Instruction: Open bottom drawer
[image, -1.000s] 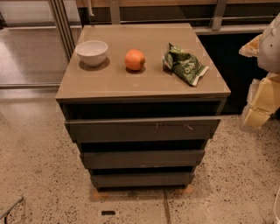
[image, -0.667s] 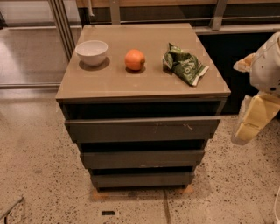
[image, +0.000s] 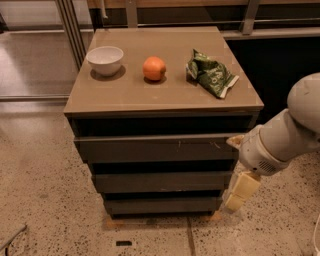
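A dark grey-brown cabinet has three handle-less drawer fronts stacked under a tan top (image: 165, 95). The bottom drawer (image: 162, 204) is the narrowest-looking front, a plain long slab just above the floor, and it sits flush, closed. The middle front (image: 162, 182) and the top front with small white scratches (image: 157, 148) are above it. My gripper (image: 239, 192), cream-coloured, hangs from the white arm (image: 285, 137) at the cabinet's right front corner, level with the middle and bottom drawers.
On the cabinet top stand a white bowl (image: 105, 59), an orange (image: 154, 68) and a crumpled green snack bag (image: 211, 74). Speckled floor lies in front. A metal frame (image: 70, 30) stands at the back left and a dark railing area lies behind.
My arm has swung in from the right edge, moving left and down, and the gripper now sits at the cabinet's lower right corner. The drawers have not moved.
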